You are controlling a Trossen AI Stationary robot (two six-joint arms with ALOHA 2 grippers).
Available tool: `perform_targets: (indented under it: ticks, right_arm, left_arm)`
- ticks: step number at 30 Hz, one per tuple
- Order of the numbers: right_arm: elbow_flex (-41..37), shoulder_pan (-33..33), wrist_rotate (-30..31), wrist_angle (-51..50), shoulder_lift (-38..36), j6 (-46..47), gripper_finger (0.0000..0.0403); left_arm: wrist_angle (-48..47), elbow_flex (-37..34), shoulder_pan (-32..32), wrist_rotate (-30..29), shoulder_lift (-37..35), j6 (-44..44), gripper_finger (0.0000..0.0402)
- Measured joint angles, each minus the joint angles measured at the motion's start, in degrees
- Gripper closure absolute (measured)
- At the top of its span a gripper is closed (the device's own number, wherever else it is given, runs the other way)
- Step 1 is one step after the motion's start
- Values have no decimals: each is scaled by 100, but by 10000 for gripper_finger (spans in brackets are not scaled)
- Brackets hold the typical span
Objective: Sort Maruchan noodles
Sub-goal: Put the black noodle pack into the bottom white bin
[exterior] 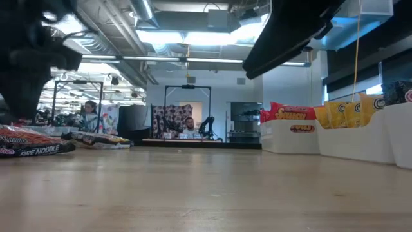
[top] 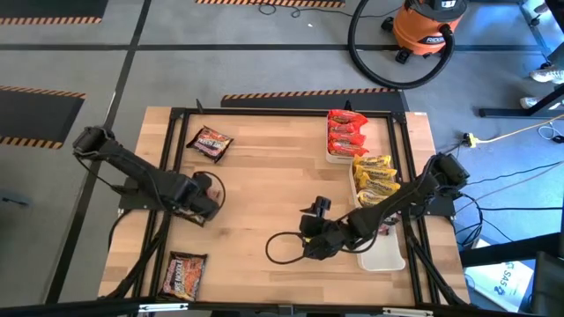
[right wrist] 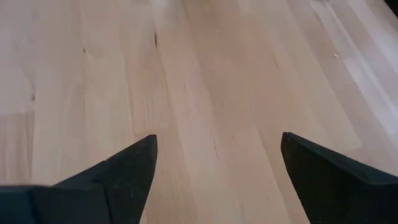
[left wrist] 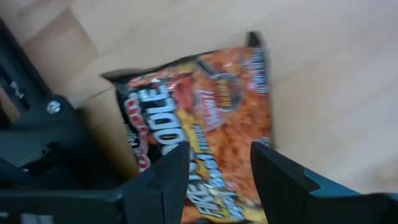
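Closest to me, at the front-left corner of the table (top: pixel 264 189), one dark maroon packet (top: pixel 183 274) lies flat on the wood, untouched. Just past it my left gripper (left wrist: pixel 214 177) hangs over the left side of the table, and its wrist view shows a second dark packet (left wrist: pixel 205 118) between its two fingers (left wrist: pixel 171 174); the fingers are part open above the packet, which lies on the wood. I judge these packets light and thin, the shiny film slippery and crinkly, the noodle block inside brittle, so I would pinch at a short edge or the sealed flap with modest force and not crush across the middle. My right gripper (right wrist: pixel 214 180) hangs well above bare wood at the centre-right, its fingers spread wide with nothing between them, next to the white tray (top: pixel 385 255) nearest me on the right. Further back along that right edge, the yellow packets (top: pixel 375 178) stand stacked in the middle tray (top: pixel 354 180), and behind them the red packets (top: pixel 345 134) fill the farthest tray (top: pixel 331 158). A third dark packet (top: pixel 211 143) lies loose on the far left of the table. My guess is that the near tray is meant for the dark kind. Beyond the table stands an orange shop vacuum (top: pixel 427 26), and the low view shows people in the room behind.
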Motion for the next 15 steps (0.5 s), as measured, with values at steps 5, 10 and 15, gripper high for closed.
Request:
perform_targets:
  ticks: [5, 10, 15]
  right_arm:
    - [0, 0, -54, -44, 11, 1, 90]
    - [0, 4, -9, -46, 11, 0, 93]
    - [0, -7, 31, -39, 11, 0, 94]
  left_arm:
    - [367, -512, 471, 572, 0, 151, 239]
    - [968, -740, 727, 870, -22, 1025, 239]
    - [1795, -699, 661, 808, -7, 2009, 241]
